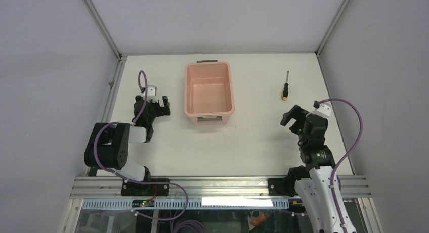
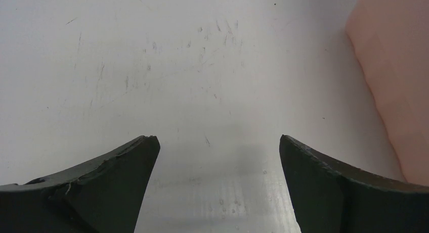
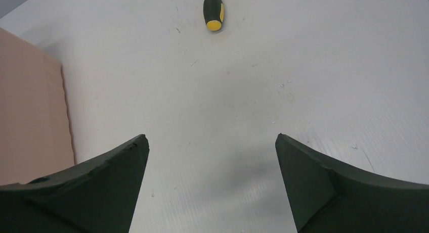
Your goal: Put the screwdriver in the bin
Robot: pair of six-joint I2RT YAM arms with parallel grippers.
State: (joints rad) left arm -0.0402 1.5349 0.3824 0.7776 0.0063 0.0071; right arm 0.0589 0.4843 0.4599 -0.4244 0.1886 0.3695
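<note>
The screwdriver [image 1: 286, 87] lies flat on the white table at the far right, thin shaft pointing away, yellow-capped black handle toward me. Its handle end shows at the top of the right wrist view [image 3: 213, 10]. The salmon-pink bin [image 1: 209, 89] stands empty at the table's middle back; its wall shows at the right edge of the left wrist view [image 2: 399, 76] and the left edge of the right wrist view [image 3: 30, 106]. My right gripper [image 1: 292, 119] is open and empty, short of the screwdriver. My left gripper [image 1: 161, 105] is open and empty, left of the bin.
Grey enclosure walls with metal frame posts [image 1: 101, 23] stand close on the left, right and back. A metal rail [image 1: 217, 185] runs along the table's near edge by the arm bases. Purple cables [image 1: 354, 122] loop off both wrists.
</note>
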